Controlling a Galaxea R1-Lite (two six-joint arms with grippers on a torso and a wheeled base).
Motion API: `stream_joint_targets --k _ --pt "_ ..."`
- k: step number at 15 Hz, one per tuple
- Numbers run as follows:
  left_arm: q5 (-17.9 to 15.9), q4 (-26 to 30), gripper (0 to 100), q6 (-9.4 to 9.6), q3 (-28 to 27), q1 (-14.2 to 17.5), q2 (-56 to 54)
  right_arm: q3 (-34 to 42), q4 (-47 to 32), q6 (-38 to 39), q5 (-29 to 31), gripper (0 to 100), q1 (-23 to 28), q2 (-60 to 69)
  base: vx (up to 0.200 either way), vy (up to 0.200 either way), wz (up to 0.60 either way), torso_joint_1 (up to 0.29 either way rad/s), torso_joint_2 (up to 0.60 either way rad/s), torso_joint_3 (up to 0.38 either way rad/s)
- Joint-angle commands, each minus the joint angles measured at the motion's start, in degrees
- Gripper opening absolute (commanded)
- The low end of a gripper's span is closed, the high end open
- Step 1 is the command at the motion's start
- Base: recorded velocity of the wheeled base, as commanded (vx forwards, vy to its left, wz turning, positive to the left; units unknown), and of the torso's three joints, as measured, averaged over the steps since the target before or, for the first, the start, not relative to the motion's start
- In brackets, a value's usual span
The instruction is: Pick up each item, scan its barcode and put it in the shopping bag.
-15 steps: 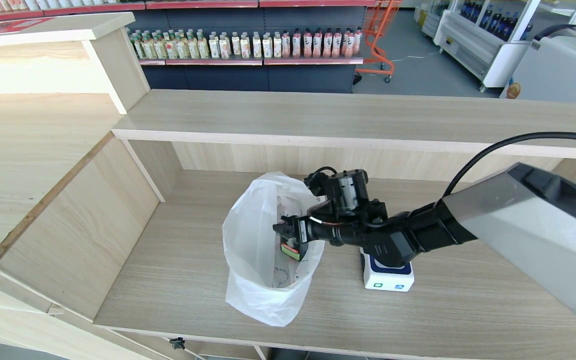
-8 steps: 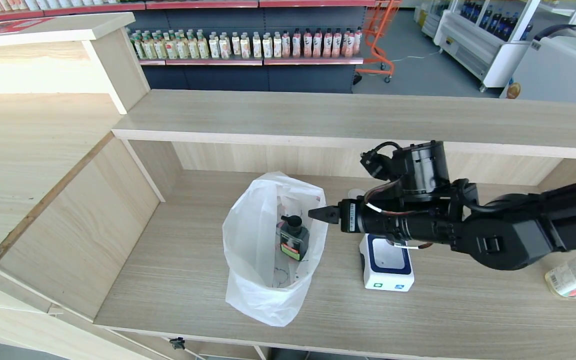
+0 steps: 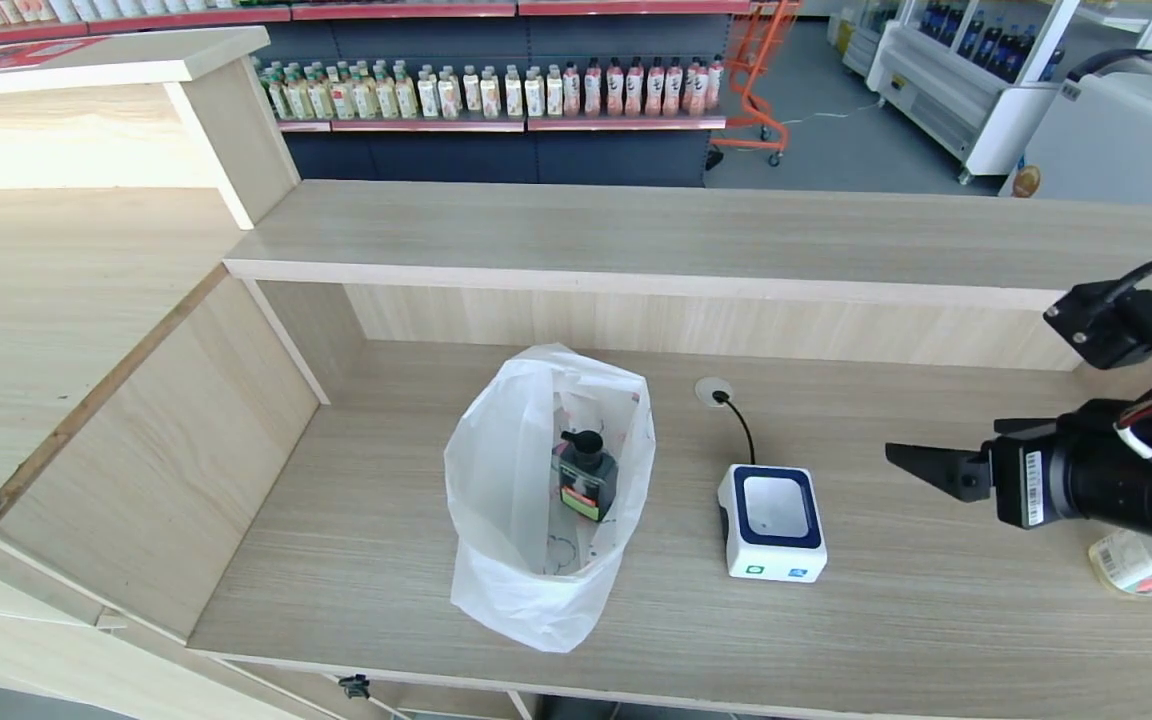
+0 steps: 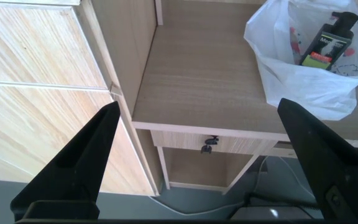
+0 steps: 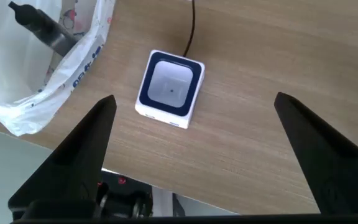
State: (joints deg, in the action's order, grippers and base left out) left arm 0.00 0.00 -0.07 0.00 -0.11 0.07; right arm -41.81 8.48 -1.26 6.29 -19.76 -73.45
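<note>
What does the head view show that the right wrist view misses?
The head view adds a labelled bottle at the right end of the counter, and the store's drink shelves behind. The right wrist view adds the floor past the counter's near edge. Both show the shopping bag with the pump bottle inside, and the barcode scanner with its cable.

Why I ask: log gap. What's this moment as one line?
right hand: open, empty, right of scanner | pump bottle: in shopping bag | left hand: open, empty
</note>
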Motion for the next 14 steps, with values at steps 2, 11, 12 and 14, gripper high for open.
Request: stream_joint_targets --k 2,11,12,14 --pt "0.0 0.0 100 -0.01 0.0 -0.1 0.0 1.9 0.0 0.2 1.2 100 0.7 4.5 0.0 0.0 0.0 0.0 0.0 0.0" --pt "0.0 0.0 100 0.25 0.0 0.0 0.0 3.5 0.0 4.8 1.5 100 2.5 4.5 -0.2 0.0 0.0 0.0 0.0 0.0" --pt "0.0 0.0 100 0.07 0.0 -0.1 0.0 3.7 0.0 5.0 1.5 100 2.6 4.5 -0.2 0.0 0.0 -0.002 0.01 -0.002" --pt "0.0 0.0 100 0.34 0.0 0.0 0.0 4.0 0.0 5.6 1.5 100 3.1 4.2 -0.1 0.0 0.0 0.004 0.0 0.001"
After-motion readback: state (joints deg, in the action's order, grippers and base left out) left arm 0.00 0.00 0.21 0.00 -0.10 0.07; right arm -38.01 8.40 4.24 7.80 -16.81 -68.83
